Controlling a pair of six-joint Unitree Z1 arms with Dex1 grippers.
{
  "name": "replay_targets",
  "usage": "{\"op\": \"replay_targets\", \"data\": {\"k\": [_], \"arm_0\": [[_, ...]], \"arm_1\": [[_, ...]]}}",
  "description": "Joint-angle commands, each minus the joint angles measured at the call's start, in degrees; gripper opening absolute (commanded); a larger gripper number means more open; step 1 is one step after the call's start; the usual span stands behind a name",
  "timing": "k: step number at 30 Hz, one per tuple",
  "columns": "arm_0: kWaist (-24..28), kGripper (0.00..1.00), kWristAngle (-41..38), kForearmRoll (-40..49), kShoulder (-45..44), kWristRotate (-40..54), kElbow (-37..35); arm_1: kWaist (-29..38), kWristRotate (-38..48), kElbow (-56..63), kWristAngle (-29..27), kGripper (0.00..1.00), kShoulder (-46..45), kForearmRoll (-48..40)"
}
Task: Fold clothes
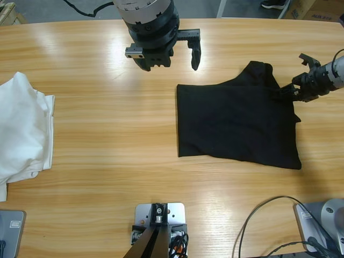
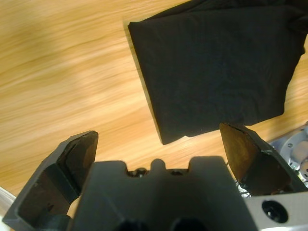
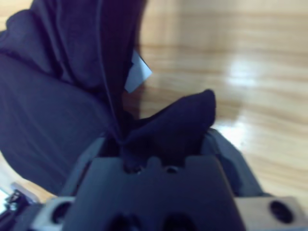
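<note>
A black shirt (image 1: 236,121) lies folded into a rough rectangle on the right half of the wooden table (image 1: 107,161). My right gripper (image 1: 285,94) comes in from the right edge and is shut on the shirt's upper right edge. In the right wrist view a bunch of the black fabric (image 3: 53,96) rises from between the jaws of the gripper (image 3: 163,134), and a small white tag (image 3: 137,72) shows. My left gripper (image 1: 171,64) hangs open above the table, up and left of the shirt. The left wrist view looks down between its spread jaws (image 2: 159,137) at the shirt (image 2: 216,62).
A pile of white clothes (image 1: 21,129) rests at the table's left edge. A black cable (image 1: 269,220) loops at the bottom right. Bare wood lies between the white pile and the black shirt.
</note>
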Motion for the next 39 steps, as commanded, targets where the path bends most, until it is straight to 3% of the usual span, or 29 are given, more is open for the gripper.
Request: {"op": "replay_targets", "data": {"k": [1, 13, 22, 27, 35, 38, 39], "arm_0": [[-0.4, 1.0, -0.4, 8.8, -0.6, 0.1, 1.7], [-0.4, 1.0, -0.5, 8.7, 0.3, 0.2, 1.7], [-0.4, 1.0, -0.5, 8.7, 0.6, 0.5, 1.8], [-0.4, 1.0, -0.5, 8.8, 0.5, 0.5, 2.0], [-0.4, 1.0, -0.5, 8.8, 0.0, 0.7, 2.6], [-0.4, 1.0, -0.5, 8.8, 0.0, 0.8, 2.7], [-0.4, 1.0, -0.5, 8.7, 0.1, 0.8, 2.6]], "arm_1": [[-0.8, -2.6, 1.5, -1.7, 0.0, -2.1, -0.7], [-0.4, -2.5, 2.3, 1.0, 0.0, -9.0, 0.1], [5.9, 0.5, -5.8, 0.9, 0.0, -14.8, 3.9], [7.4, 0.2, -13.0, 1.0, 0.0, -10.9, 6.3], [7.4, -1.5, -16.1, 1.3, 0.0, 2.8, 6.4], [7.4, 0.4, -16.4, 0.1, 0.0, 4.0, 12.4], [7.4, 1.1, -16.1, -2.5, 0.0, 3.5, 14.6]]}}
